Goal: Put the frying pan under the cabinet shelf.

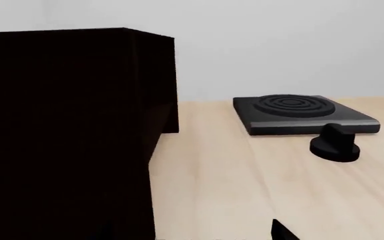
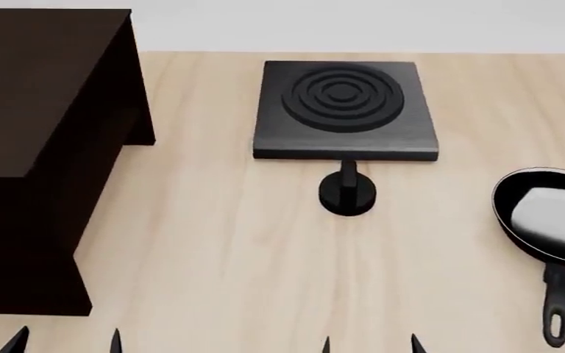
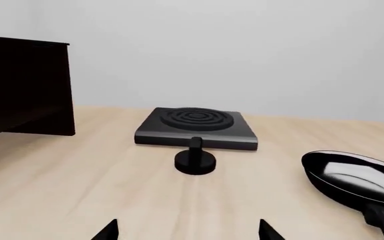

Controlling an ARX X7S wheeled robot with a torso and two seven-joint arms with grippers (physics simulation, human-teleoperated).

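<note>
1. Right now my right gripper (image 3: pixel 188 231) sits low over the near edge of the bench (image 2: pixel 224 243); in its wrist view only two dark fingertips (image 3: pixel 105 231) show, spread wide apart with nothing between them, so I read it as open and empty.
2. My left gripper (image 2: pixel 67 340) shows in the head view as two dark tips at the near edge, also apart and holding nothing; in its own wrist view only a small dark corner shows, so I go by the head view.
3. Beyond the right gripper, the frying pan (image 2: pixel 547 224) lies flat near the right edge of the bench, its long handle pointing toward the near edge, the oval hole at the handle's end. A pale reflection fills much of its bowl.
4. Ahead, mid-bench, a round black knob (image 2: pixel 346 193) stands just in front of the square stove plate (image 2: pixel 341 107), which lies toward the far edge.
5. Along the left edge stands the cabinet shelf (image 2: pixel 42 110), dark brown and boxy, running from near to far. The pan is well apart from it, with the knob and stove plate roughly between them.
</note>
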